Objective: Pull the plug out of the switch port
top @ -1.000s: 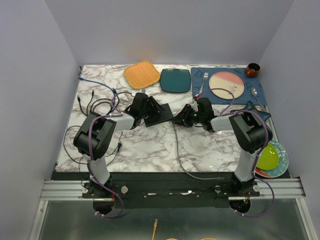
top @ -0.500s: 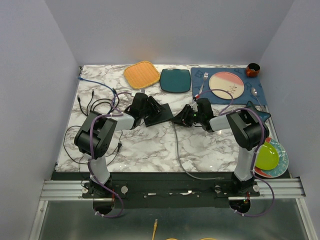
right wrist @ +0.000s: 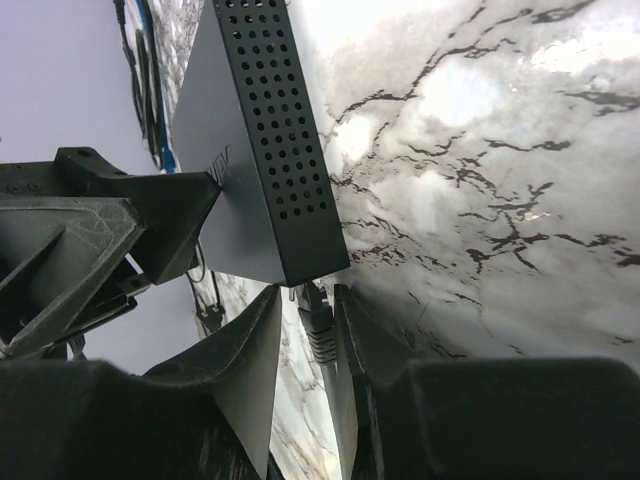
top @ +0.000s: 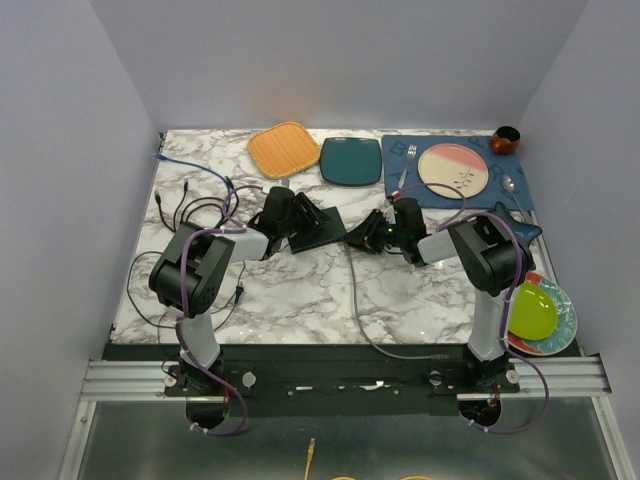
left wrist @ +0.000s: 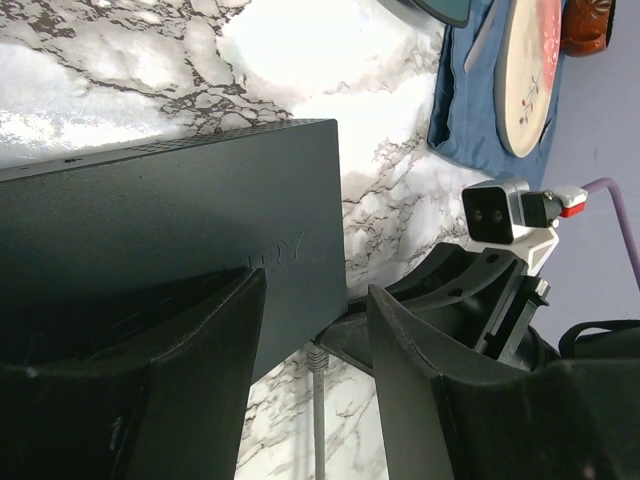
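Surface: white marble-look tabletop (top: pixel 300 290) with grey veins, boxed in by plain pale walls.
Right side: the right fingers (right wrist: pixel 250 350) are narrow and sit either side of the plug (right wrist: pixel 318 325). One looks right up against it and the other shows a sliver of gap, so it's not clamped as far as I can see.
Changed: a second ago those fingers were wider, and they've pinched in. The right arm's elbow has swung a bit toward the middle, so more of the green plate (top: pixel 535 312) shows beside it. The left arm hasn't budged.
Left side: the left fingers (left wrist: pixel 200 380) are spread. One lies flat on top of the switch (left wrist: pixel 170 220), the other hangs past its edge.
Switch spot: middle of the tabletop between the two arms, with the plug stuck in at the corner facing the right arm.
Cable: a grey cable (top: pixel 355 300) runs from the plug toward the near edge.
In the way: both sets of fingers crowd that same corner, just beside each other.
Around: the orange woven mat (top: pixel 284 149) and teal square plate (top: pixel 351 160) sit behind the switch. At back right a blue placemat (top: pixel 500 190) carries a pink-and-cream plate (top: pixel 453 170), fork (top: pixel 406 165) and spoon (top: pixel 510 183), with a brown cup (top: pixel 506 139) in the corner. A tangle of black cables (top: pixel 185 210) and a blue cable (top: pixel 185 162) lie on the left.
Writing: faint lettering on the switch top, too dim to read.
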